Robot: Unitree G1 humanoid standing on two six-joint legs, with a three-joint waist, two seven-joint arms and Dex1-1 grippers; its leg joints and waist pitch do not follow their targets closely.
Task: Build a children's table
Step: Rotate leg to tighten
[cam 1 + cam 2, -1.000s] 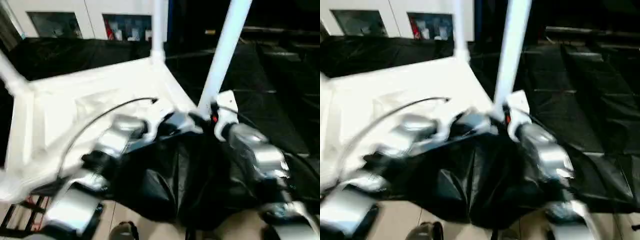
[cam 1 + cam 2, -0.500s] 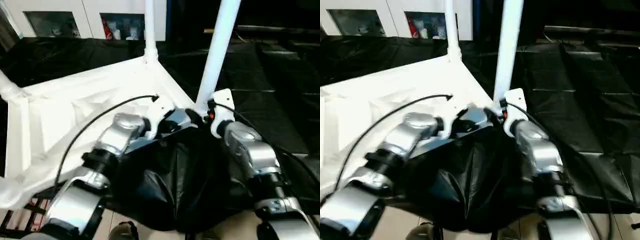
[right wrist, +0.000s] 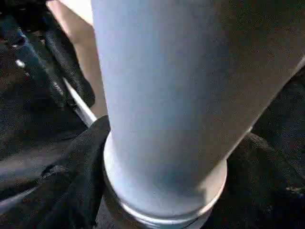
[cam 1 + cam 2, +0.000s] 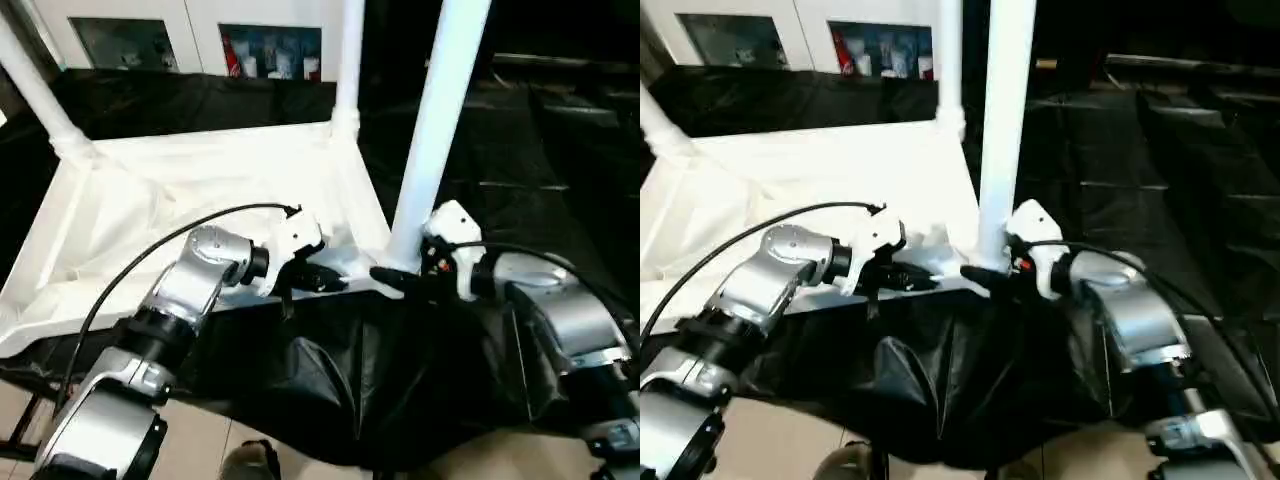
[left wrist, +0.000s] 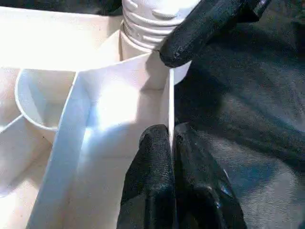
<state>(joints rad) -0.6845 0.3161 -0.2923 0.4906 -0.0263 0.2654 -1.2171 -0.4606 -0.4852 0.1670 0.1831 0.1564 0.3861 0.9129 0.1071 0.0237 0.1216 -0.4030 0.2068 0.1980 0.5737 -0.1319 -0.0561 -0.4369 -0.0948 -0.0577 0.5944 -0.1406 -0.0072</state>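
Both forearms have swung apart since a second ago, the left wrist turning so its gripper now reaches sideways along the near rim instead of crowding the corner. Left gripper is pinched tight on the thin upright wall of the tabletop, one black finger on each side of it, just beside the corner socket. Right gripper is closed around the foot of the near leg, one finger on each side of it where the leg enters the socket. Upside down on the black-draped work table, the tabletop carries two more upright legs, far corner and left corner, all cut off above.
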